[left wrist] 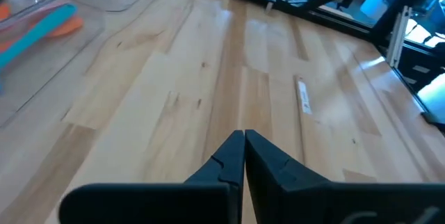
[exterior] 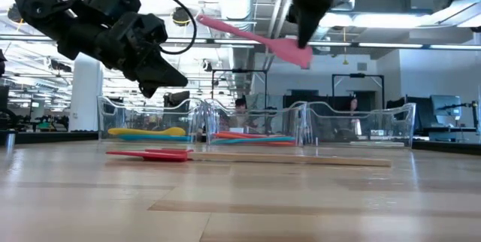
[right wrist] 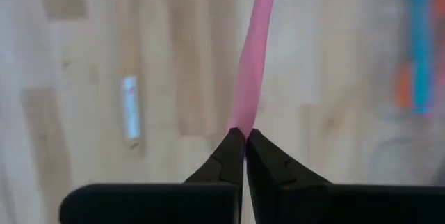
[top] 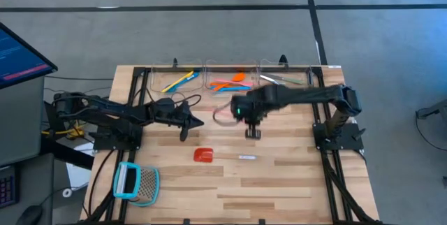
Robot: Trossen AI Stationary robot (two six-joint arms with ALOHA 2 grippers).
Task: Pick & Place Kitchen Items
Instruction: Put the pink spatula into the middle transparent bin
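a wooden bench (top: pixel 279 183) seen from above, with two dark robot arms over it. at the bench's front left corner lies one teal-framed mesh tool (top: pixel 135 182). the left gripper (top: pixel 184 136) hangs above the left middle of the bench, its fingers clenched together with nothing between them. along the far edge stand three clear trays (top: pixel 228 75) in a row. the left tray holds one yellow utensil (top: pixel 176 82) and one blue utensil (top: pixel 187 79) lying together. the middle tray holds an orange utensil (top: pixel 238 77), a pink one (top: pixel 222 85) and a blue one (top: pixel 234 88), overlapping. the right tray holds one silvery utensil and one grey-green utensil. one red-headed spatula (top: pixel 205 154) lies flat near the bench's middle, its pale handle pointing toward the right edge. the right gripper (top: pixel 252 133) is above the bench's middle, just beyond the spatula, its fingers (right wrist: pixel 229 156) clamped on the end of one pink spatula (exterior: pixel 259 40). that pink spatula is up in the air, slanting, clear of the bench and trays. a monitor (top: pixel 21 54) stands off the bench's left side.
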